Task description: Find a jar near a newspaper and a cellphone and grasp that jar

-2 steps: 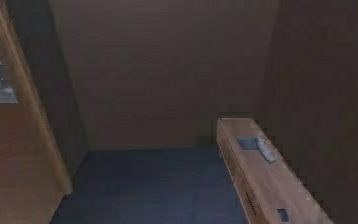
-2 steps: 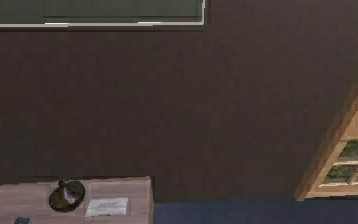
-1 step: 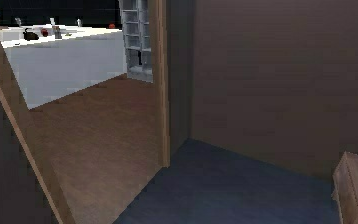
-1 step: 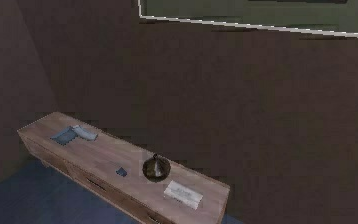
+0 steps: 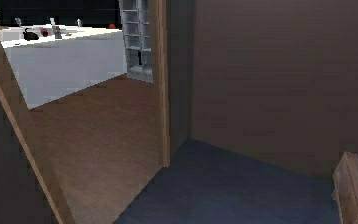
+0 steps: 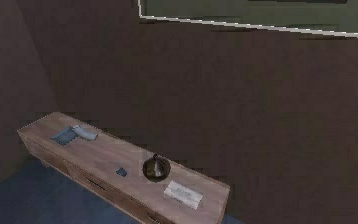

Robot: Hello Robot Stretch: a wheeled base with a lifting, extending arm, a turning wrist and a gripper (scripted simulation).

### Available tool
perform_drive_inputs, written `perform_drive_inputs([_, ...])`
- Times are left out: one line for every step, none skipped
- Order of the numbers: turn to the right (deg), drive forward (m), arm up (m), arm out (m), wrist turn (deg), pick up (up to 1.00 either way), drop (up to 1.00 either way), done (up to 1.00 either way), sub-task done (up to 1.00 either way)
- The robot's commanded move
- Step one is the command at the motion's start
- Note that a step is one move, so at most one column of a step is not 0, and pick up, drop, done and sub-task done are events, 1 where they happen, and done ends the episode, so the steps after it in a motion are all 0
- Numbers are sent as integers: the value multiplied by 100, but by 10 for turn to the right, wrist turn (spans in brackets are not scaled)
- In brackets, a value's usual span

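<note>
Jar hunt | dark round jar-like pot (image 6: 155, 167) sits on cabinet (image 6: 107, 150) against the wall (image 6: 237, 110), between small dark slab (image 6: 121, 172), maybe the phone, and flat white paper (image 6: 183, 193) | cabinet lies arm-side, handy for a reach | gripper state: can't tell

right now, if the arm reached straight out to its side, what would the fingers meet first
Probably the right end of the low wooden cabinet, near the pale flat paper and the dark round thing beside it. Higher up, it would be the dark wall behind. Arm height and depth are unclear.
</note>
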Motion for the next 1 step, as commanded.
perform_drive_inputs([0, 0, 0, 50, 0, 0, 0, 0, 0])
